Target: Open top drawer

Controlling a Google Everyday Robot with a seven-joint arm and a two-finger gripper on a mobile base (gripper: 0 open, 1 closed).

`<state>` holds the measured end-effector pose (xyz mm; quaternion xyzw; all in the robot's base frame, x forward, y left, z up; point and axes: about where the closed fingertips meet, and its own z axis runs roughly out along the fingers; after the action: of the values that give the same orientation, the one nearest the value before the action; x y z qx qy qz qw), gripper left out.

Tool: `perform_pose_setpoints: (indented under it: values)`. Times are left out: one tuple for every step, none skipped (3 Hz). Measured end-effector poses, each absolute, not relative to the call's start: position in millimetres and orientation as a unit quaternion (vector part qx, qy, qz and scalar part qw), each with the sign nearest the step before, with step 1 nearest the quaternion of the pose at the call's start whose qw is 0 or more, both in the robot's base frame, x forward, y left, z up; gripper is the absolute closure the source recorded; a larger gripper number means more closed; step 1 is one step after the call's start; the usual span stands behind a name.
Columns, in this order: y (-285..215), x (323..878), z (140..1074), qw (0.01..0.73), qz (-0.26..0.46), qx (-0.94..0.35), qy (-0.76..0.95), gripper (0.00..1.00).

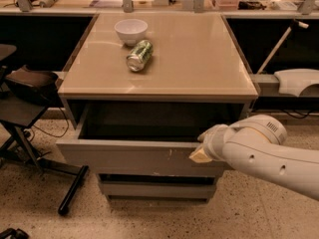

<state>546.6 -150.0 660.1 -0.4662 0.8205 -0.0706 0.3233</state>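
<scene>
The wide grey top drawer [134,157] under the tan table top [199,59] is pulled well out, so little seems left, and the white gripper [201,153] sits at its front edge; I cannot tell if it grips.

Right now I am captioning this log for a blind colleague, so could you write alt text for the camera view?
The grey top drawer stands pulled out, with the robot's gripper at the right end of its front's upper edge. On the cabinet top above are a white bowl and a green can lying on its side.
</scene>
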Motion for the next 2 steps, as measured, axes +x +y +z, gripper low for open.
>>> perform_pose_setpoints:
  values:
    - [-150.0,544.7,660.4,0.323,-0.071,-0.466,0.821,1.0]
    - [-150.3,533.8,658.9,0.321,-0.069,-0.466,0.821,1.0]
